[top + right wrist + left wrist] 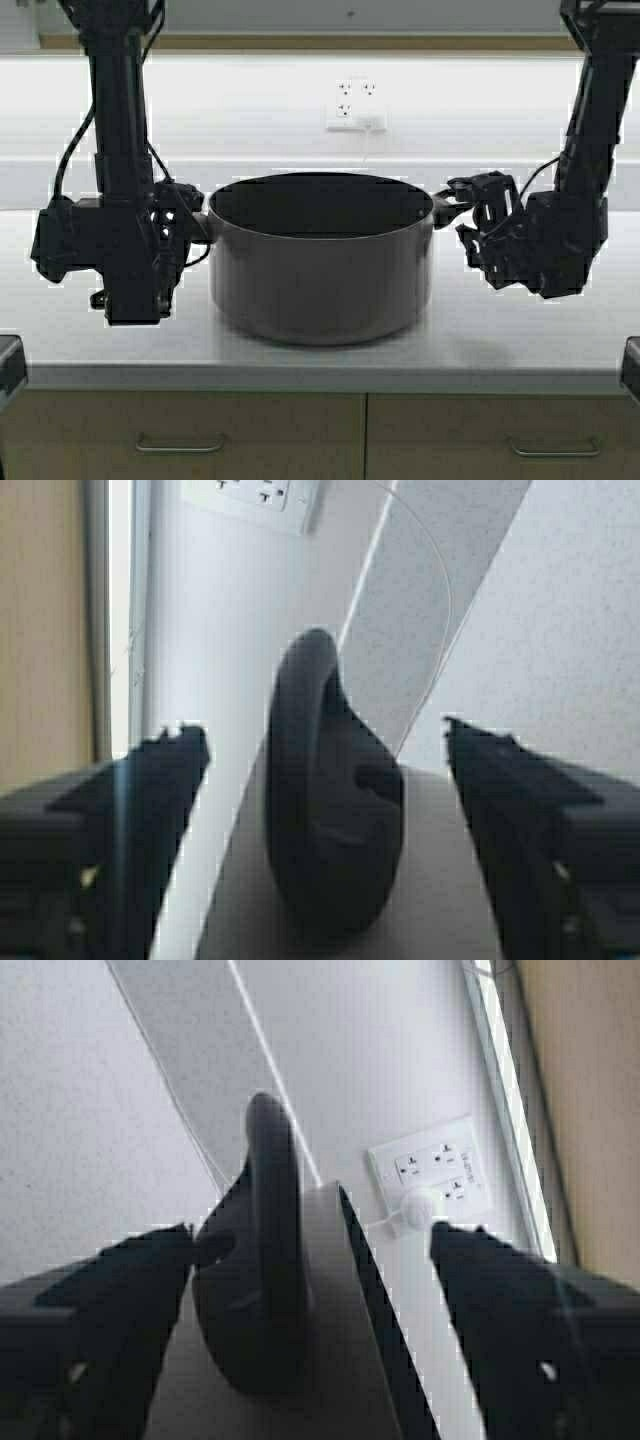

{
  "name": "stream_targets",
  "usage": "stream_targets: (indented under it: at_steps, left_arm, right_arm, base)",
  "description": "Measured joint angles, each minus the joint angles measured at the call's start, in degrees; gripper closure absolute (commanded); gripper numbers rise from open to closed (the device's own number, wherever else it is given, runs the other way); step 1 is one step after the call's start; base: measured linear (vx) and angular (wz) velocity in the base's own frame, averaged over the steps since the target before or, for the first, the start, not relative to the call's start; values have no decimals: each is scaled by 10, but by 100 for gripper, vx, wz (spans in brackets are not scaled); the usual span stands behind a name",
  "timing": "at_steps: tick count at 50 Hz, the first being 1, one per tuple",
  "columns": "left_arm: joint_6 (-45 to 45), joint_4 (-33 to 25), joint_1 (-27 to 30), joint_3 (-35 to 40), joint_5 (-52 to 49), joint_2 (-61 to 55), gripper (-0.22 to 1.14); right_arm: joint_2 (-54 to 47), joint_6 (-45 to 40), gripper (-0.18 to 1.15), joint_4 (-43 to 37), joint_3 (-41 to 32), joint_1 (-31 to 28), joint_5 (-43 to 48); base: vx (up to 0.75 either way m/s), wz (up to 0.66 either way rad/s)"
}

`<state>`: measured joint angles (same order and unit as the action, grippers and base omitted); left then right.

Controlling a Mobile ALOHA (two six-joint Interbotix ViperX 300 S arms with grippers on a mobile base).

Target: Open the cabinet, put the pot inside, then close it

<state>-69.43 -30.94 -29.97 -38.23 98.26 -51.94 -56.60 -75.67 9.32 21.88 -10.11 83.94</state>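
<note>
Your left end effector (185, 232) sits at the pot's left side. Its fingers are spread wide, one on each side of the black loop handle (268, 1260), not touching it.

The pot (320, 265) stands upright in the middle of the white table (320, 358), close to the front edge. It is big, round and smooth grey metal, dark inside, with no lid. The table top looks flat and a bit speckled. Behind it, the wall has a white socket (355, 106).

Your right end effector (462, 215) is at the pot's right side, also spread wide around the other black handle (325, 810).

I think you are getting ready to lift the pot. Next, squeeze both handles together, evenly, then lift it level. You can see the cabinet here.
</note>
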Motion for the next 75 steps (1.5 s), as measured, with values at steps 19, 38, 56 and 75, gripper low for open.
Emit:
stream_targets:
  at_steps: [19, 38, 56, 75]
  left_arm:
    - [0, 2, 12, 54, -22, -20, -10]
    - [0, 3, 18, 81, -39, -29, -4]
    - [-1, 46, 21, 73, -45, -27, 86]
    - [4, 51, 13, -14, -40, 42, 88]
  right_arm:
    - [-34, -55, -4, 18, -89, 2, -40]
    - [-49, -64, 4, 33, -110, 3, -40]
    - [-42, -67, 83, 59, -105, 0, -40]
    - [14, -62, 89, 42, 28, -3, 33]
  base:
    - [0, 0]
    - [0, 0]
    - [0, 0]
    - [0, 0]
